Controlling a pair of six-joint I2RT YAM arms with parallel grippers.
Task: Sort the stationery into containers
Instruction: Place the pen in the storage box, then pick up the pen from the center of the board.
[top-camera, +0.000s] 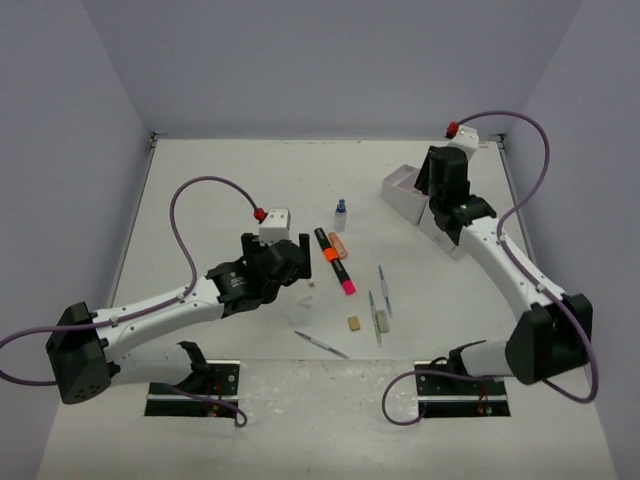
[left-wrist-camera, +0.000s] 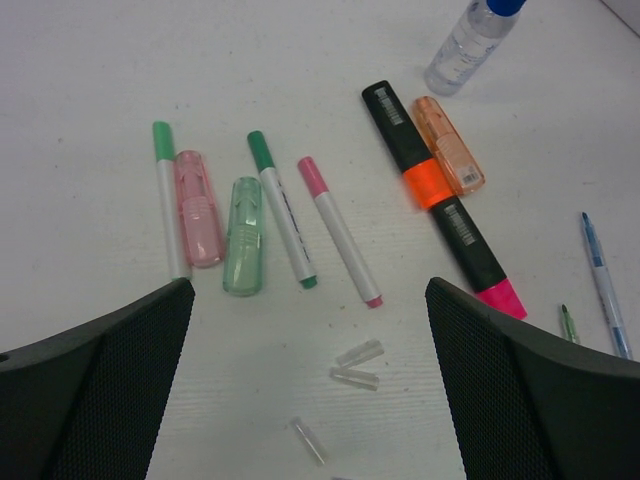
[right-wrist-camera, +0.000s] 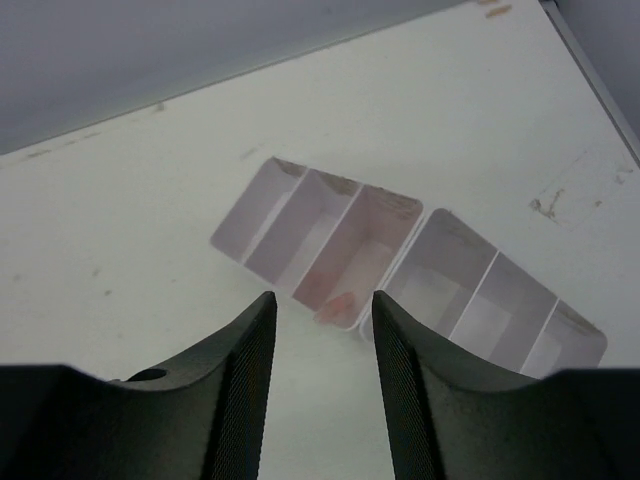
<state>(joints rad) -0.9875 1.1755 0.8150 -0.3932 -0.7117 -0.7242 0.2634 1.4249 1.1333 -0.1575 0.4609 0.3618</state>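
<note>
Blocking much of the organizer (top-camera: 402, 192) overhead, the right tool (right-wrist-camera: 322, 298) gapes empty, like the left tool (left-wrist-camera: 308, 287).

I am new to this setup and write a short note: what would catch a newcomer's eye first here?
The two black markers, one with an orange cap and one with a pink cap, lie mid-table, the brightest things there. The white desk organizer with open compartments stands at the far right, the right gripper above it.
</note>
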